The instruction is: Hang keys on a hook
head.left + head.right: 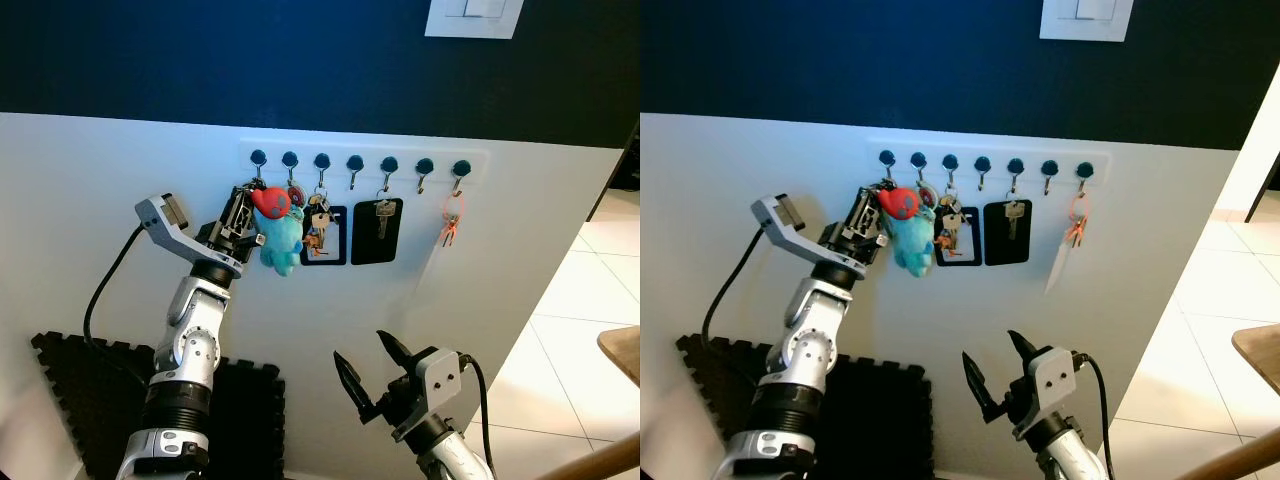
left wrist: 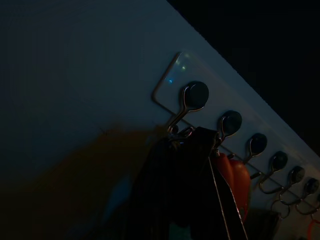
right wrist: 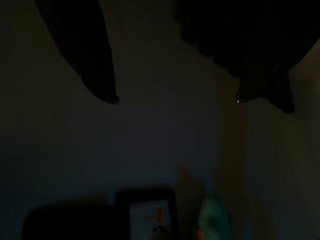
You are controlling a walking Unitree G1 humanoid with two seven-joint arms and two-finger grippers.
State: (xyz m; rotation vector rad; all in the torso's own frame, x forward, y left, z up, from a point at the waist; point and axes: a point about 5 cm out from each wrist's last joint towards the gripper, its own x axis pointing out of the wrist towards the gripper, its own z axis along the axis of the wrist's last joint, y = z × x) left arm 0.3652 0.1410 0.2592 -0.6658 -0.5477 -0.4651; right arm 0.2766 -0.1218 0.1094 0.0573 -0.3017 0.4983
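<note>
Blue and red plush hung from the keys (image 1: 277, 228), which the left end effector (image 1: 240, 222) held up against the white wall just below the leftmost hook (image 1: 257, 160) of the hook rail (image 1: 470, 157). The black fingers were pressed together on the key ring right under that hook, and in the left wrist view the ring appeared to be at the hook's wire bend, though it was too dark to tell whether it had caught. Along the rail toward the far end, other hooks carried a second bunch of keys (image 1: 318, 215), a single key on a black tag (image 1: 383, 220) and an orange fob (image 1: 451, 222). Well below the rail, the right end effector (image 1: 373, 375) pointed upward with its fingers spread and held nothing. By this showing the task was near its end: the ring seemed still to need seating and release.
</note>
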